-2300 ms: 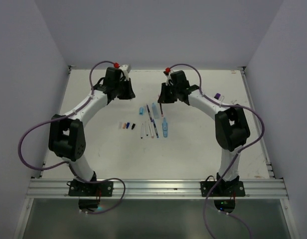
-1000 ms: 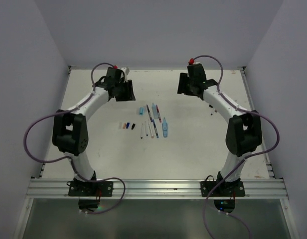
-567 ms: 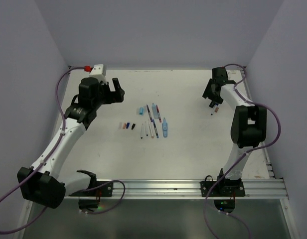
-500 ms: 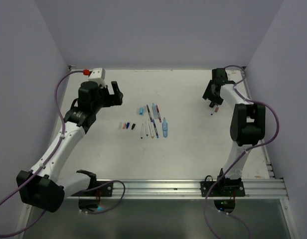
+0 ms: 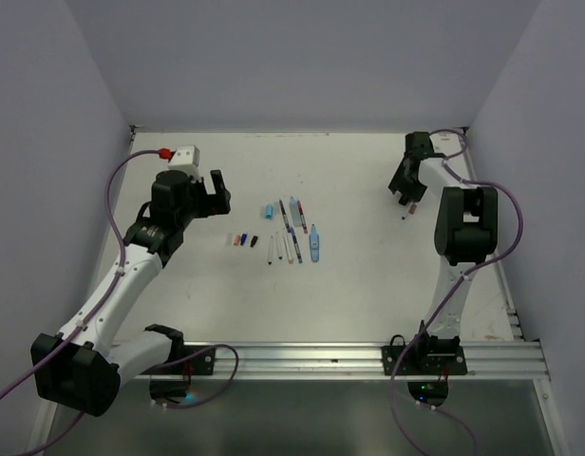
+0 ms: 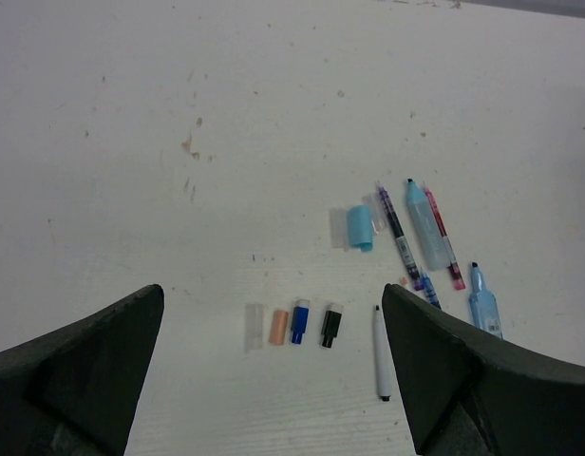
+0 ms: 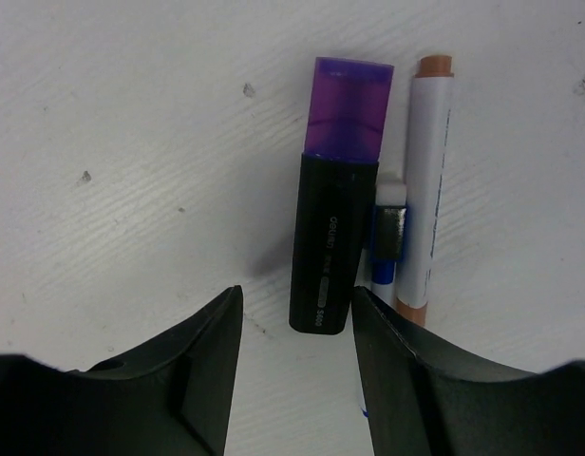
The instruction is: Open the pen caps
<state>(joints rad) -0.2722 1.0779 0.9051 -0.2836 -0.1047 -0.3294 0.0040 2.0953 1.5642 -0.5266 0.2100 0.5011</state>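
Observation:
A row of loose pen caps lies on the white table: clear (image 6: pixel 254 326), orange (image 6: pixel 278 326), blue (image 6: pixel 299 323) and black (image 6: pixel 330 325), with a light-blue cap (image 6: pixel 360 228) farther off. Uncapped pens (image 6: pixel 427 228) lie to their right, a white one (image 6: pixel 381 351) nearest. My left gripper (image 6: pixel 273 380) hangs open above and short of the caps (image 5: pixel 243 238), holding nothing. At the far right, my right gripper (image 7: pixel 294 302) is open, its fingers on either side of the near end of a black highlighter (image 7: pixel 335 247) with a purple cap (image 7: pixel 349 104), not touching it. Beside it lie a white pen with an orange cap (image 7: pixel 427 190) and a blue-clipped pen (image 7: pixel 387 242).
The table (image 5: pixel 368 275) is walled at the back and on both sides. A metal rail (image 5: pixel 292 359) runs along the near edge. The pen group (image 5: pixel 292 233) sits mid-table; the right gripper (image 5: pixel 404 196) works close to the right edge.
The left arm has swung up and to the left, its jaws opening wide. The right arm has moved out to the far right and lowered over the capped pens, its jaws narrowing.

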